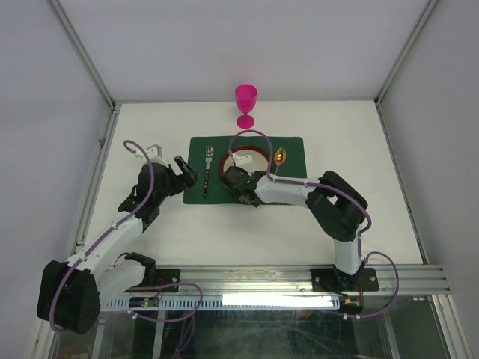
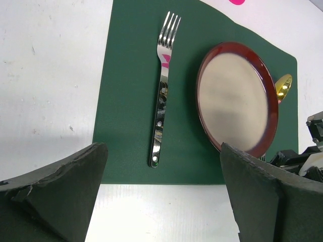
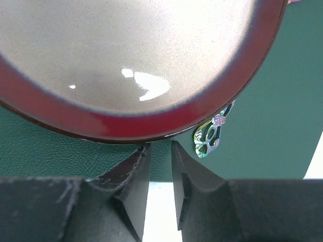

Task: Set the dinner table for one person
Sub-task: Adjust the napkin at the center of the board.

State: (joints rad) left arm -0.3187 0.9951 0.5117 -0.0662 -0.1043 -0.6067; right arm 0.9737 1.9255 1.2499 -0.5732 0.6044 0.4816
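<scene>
The white dinner table (image 1: 150,232) carries a dark green placemat (image 1: 292,161). On the mat lie a steel fork (image 1: 207,170) at the left, a red-rimmed plate (image 1: 251,155) in the middle and a gold spoon (image 1: 279,157) to its right. My left gripper (image 1: 187,178) hovers wide open at the mat's front left edge, with the fork (image 2: 162,96) ahead and nothing between its fingers. My right gripper (image 3: 160,148) sits at the plate's near rim (image 3: 126,55). A narrow gap shows between its jaws with only mat and table in it. The spoon's ornate handle end (image 3: 212,133) lies just right.
A pink goblet (image 1: 245,105) stands upright on the table beyond the mat's far edge. Aluminium rails frame the table, with white walls behind them. The right arm (image 2: 308,156) reaches across the mat's front edge and hides part of the plate from above.
</scene>
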